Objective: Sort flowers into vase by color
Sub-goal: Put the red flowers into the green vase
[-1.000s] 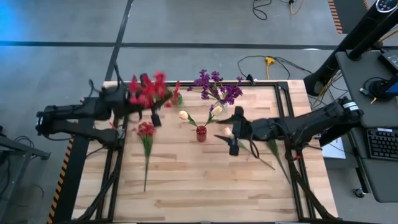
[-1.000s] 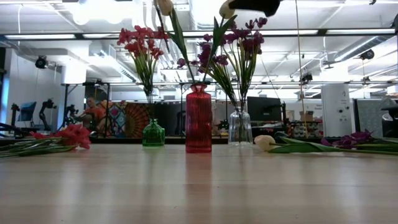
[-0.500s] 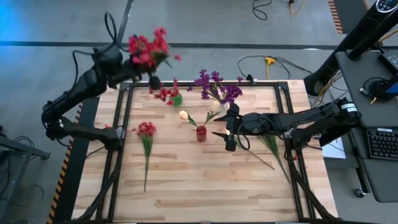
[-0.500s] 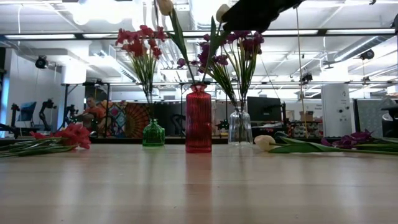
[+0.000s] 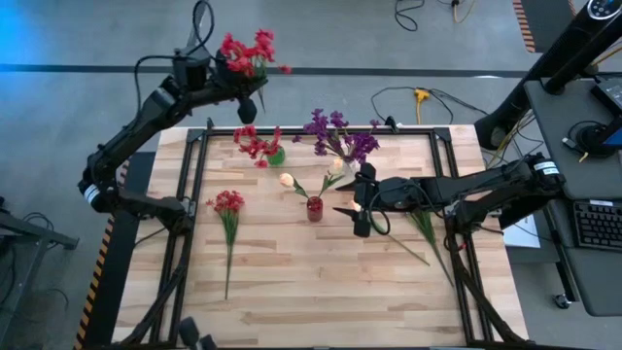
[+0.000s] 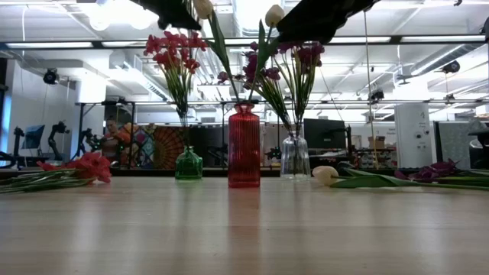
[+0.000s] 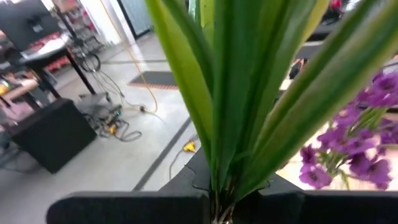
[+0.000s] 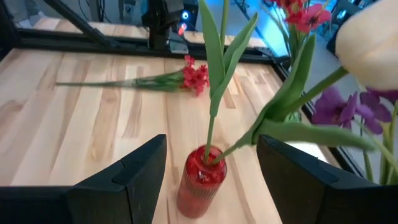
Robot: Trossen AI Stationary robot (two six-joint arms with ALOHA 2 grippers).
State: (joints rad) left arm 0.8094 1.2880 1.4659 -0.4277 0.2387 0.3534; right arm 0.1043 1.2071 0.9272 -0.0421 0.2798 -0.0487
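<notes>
on the left, a red flower sprig [image 5: 227, 209] lies flat on the table [image 5: 292, 292], not sorted yet. the left hand [image 5: 245, 86] is up high past the far edge of the table, closed tight on a bunch of red flowers [image 5: 247, 51]. more red flowers stand in the green vase [image 5: 278, 156]. in the middle, two cream flowers stand in the red vase [image 5: 314, 208]. purple flowers are in the clear vase [image 6: 295, 156]. the right hand [image 5: 358, 206] hovers just beside the red vase, spread wide and holding nothing. on the right, a cream flower [image 6: 327, 175] and a purple flower [image 6: 435, 168] lie on the table. so i think it is about half done.
</notes>
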